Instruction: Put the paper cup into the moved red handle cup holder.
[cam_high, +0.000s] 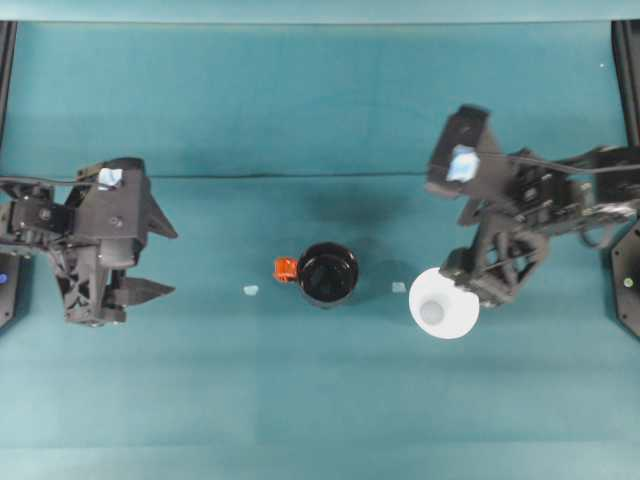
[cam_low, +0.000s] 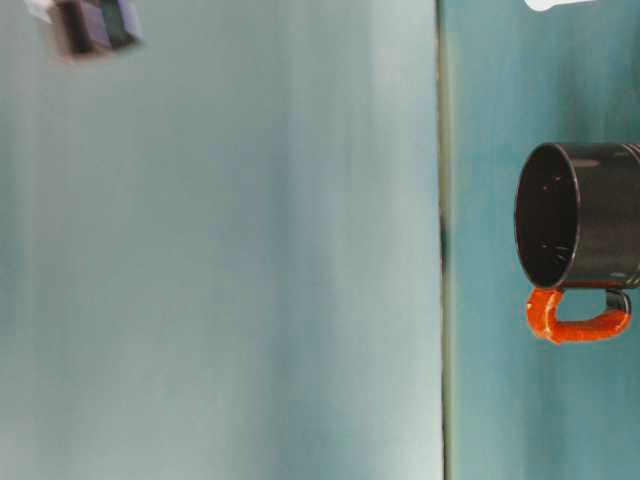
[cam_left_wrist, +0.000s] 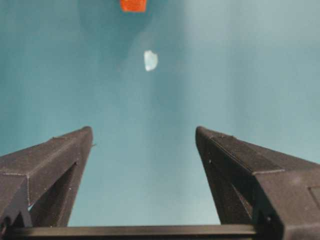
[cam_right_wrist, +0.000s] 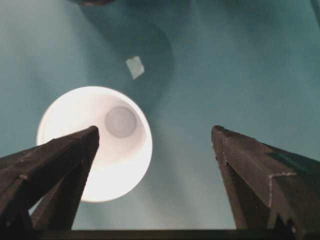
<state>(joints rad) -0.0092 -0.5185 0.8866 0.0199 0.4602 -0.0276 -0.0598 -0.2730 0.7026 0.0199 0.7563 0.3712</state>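
The white paper cup (cam_high: 443, 303) stands right of centre in the overhead view, with the spread right gripper (cam_right_wrist: 155, 137) over it, one finger above its mouth. The red handle cup holder (cam_high: 327, 274) sits at centre. The left gripper (cam_high: 160, 262), far left, is spread and holds nothing.

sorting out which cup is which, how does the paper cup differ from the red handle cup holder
The paper cup is plain white; the red handle cup holder is glossy black. The holder carries an orange-red handle on its side, while the paper cup has none. The paper cup sits right beside the open right end effector, one finger over its rim; the holder stands alone mid-table. Both are round, upright, open-topped and look empty.
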